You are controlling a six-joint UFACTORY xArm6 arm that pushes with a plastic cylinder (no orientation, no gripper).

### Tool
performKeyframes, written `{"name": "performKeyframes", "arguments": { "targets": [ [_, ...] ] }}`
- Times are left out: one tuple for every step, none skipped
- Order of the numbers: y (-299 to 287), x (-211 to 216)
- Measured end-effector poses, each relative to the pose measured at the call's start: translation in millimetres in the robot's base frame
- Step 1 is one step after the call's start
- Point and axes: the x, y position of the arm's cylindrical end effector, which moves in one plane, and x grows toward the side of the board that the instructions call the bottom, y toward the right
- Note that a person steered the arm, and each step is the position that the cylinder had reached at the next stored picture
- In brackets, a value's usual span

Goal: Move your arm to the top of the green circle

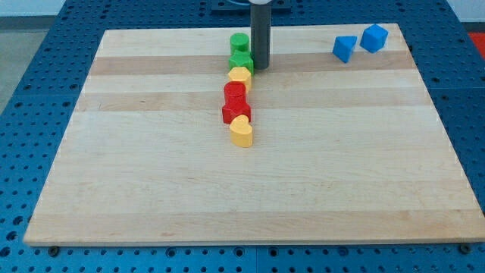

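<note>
one short hop left: my tip (pixel 261 67) carries nothing, sits just right of the green block (pixel 241 62), green circle (pixel 239 42) up-left of it, so swing round the view's top, staying clear of the yellow block (pixel 240 76).

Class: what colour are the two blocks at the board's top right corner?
Blue and blue, clear in the camera view.

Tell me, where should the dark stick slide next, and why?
Probably a short slide toward the view's top, then left. My tip sits just right of the green star-like block, while the green circle block lies above that one, so its top side on the wooden board isn't reached yet.
</note>
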Motion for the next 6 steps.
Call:
{"name": "performKeyframes", "arguments": {
  "targets": [
    [16.9,-41.4],
    [18.5,-88.5],
    [18.0,-98.2],
    [3.1,-99.2],
    [-26.1,-97.4],
    [-86.0,-97.8]
  ]
}}
